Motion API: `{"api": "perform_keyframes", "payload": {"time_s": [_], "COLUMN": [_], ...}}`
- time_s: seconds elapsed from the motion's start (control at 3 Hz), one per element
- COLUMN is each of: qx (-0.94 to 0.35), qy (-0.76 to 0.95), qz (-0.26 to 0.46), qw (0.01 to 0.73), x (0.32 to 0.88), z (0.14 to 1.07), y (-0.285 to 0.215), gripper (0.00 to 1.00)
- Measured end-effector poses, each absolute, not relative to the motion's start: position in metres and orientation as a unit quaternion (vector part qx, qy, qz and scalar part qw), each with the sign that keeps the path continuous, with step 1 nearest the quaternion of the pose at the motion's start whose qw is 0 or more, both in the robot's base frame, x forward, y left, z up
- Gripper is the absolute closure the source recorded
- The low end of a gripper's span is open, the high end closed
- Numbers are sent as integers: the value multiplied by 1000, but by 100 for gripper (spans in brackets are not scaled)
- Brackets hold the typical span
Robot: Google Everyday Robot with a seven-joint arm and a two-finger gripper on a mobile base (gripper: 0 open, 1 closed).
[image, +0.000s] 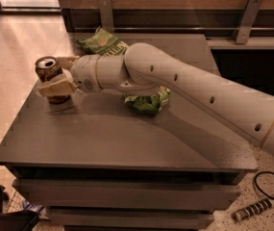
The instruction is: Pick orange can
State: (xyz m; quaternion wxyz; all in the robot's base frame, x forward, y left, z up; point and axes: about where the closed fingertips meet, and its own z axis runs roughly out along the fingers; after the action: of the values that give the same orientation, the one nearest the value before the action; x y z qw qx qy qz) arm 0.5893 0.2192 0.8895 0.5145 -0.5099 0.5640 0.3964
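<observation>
The orange can (46, 65) stands upright near the left edge of the dark grey table (103, 138), its silver top showing. My gripper (51, 76) has reached the can from the right. One pale finger (56, 87) lies across the can's front and the other finger (65, 60) sits behind it, so the can stands between them. The gripper looks open around the can, which still rests on the table. The white arm (189, 88) stretches in from the right across the table.
One green snack bag (103, 42) lies at the table's back, another (148, 102) sits under the arm near the middle. A wood-panelled wall with metal brackets runs behind. A coiled cable (259, 203) lies on the floor at right, and a dark object (2, 211) at lower left.
</observation>
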Motion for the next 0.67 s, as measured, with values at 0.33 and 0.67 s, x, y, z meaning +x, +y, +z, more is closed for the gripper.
{"api": "perform_keyframes", "payload": {"time_s": [0.33,0.67], "qx": [-511,-513], "qy": [563,561], "qz": [397,399], "qw": [514,513], "x": [588,586], "z": [890,890], "y": [221,224], "gripper": [55,86]}}
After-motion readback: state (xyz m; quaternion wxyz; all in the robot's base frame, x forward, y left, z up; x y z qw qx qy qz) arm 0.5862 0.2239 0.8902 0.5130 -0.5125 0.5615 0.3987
